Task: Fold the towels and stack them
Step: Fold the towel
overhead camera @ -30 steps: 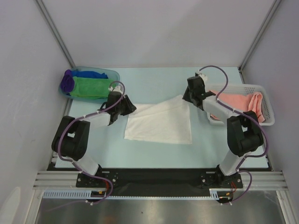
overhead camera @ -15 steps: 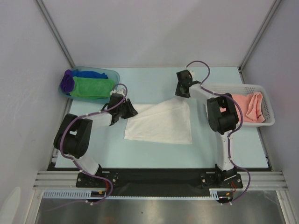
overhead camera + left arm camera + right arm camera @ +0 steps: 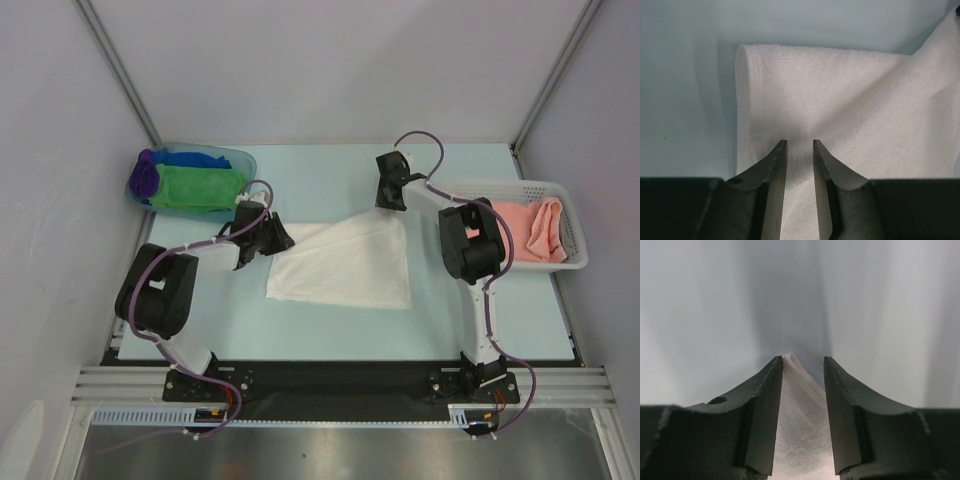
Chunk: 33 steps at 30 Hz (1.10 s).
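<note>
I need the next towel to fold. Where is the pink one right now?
In the top view the pink towel lies inside the white basket at the table's far right, beside the right arm.
</note>
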Motion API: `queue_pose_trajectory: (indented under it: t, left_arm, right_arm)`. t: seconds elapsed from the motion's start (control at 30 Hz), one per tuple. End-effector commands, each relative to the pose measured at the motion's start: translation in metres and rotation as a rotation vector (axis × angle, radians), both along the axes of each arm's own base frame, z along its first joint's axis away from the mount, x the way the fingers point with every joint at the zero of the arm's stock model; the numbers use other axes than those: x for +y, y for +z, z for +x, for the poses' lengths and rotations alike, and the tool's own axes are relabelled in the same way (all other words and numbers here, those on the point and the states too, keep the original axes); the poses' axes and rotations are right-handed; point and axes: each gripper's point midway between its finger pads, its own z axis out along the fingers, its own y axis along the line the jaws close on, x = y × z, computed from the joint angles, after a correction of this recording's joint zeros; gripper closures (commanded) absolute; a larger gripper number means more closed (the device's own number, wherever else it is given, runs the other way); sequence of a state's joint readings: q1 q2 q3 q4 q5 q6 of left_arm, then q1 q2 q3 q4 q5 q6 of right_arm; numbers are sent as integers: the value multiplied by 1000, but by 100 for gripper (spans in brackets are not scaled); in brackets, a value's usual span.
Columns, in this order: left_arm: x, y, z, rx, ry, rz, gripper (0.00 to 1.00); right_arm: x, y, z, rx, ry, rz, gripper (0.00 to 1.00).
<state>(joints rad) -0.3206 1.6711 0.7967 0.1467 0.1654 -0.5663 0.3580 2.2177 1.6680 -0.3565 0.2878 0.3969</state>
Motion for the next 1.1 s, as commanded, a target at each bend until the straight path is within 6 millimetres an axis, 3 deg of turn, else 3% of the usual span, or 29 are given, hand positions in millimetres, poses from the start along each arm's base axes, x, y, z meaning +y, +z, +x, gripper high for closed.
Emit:
queue_pose_trajectory:
  t: [0.0, 0.2, 0.27, 0.4, 0.47, 0.5, 0.53, 0.6, 0.63, 0.7, 0.73, 0.8, 0.87, 0.9, 0.97, 1.0, 1.07]
  left_arm:
    - [-4, -4, -3, -6, -36, 4, 68]
    - [-3, -5, -6, -1, -36, 11, 68]
    - [-2, -5, -5, -2, -35, 13, 68]
    - [-2, -5, -6, 0, -36, 13, 69]
    - [-3, -4, -5, -5, -37, 11, 69]
    - [-2, -5, -5, -2, -35, 13, 69]
    - [-2, -5, -5, 0, -35, 12, 69]
    - [-2, -7, -6, 5, -35, 13, 69]
    - [-2, -7, -6, 3, -33, 13, 69]
    - [-2, -8, -7, 8, -34, 14, 69]
    - [-1, -10, -8, 12, -32, 16, 69]
    - [-1, -11, -8, 13, -29, 19, 70]
    - [1, -13, -8, 19, -23, 25, 70]
    - [1, -14, -7, 21, -21, 28, 70]
    - [2, -16, -7, 25, -18, 32, 70]
    - [2, -17, -6, 27, -17, 32, 71]
    - [1, -16, -6, 27, -18, 32, 71]
  right_arm:
    - [5, 5, 15, -44, 31, 1, 57]
    - [16, -2, 17, -46, 60, 53, 59]
    - [18, -2, 17, -51, 63, 61, 66]
    - [14, 2, 13, -62, 55, 54, 89]
    - [13, 11, 15, -94, 56, 56, 95]
    - [13, 26, 16, -127, 60, 66, 96]
    - [12, 25, 11, -127, 62, 64, 97]
    - [11, 40, 12, -182, 58, 80, 98]
    - [11, 60, 11, -225, 60, 93, 98]
    - [8, 68, 4, -266, 64, 107, 98]
    - [11, 95, 4, -342, 69, 133, 98]
    - [5, 92, -12, -346, 72, 134, 97]
    - [5, 125, -18, -444, 76, 155, 97]
    - [1, 116, -31, -432, 77, 149, 97]
    - [2, 140, -40, -501, 89, 185, 97]
    - [1, 130, -51, -487, 95, 186, 97]
    - [7, 136, -62, -511, 119, 207, 97]
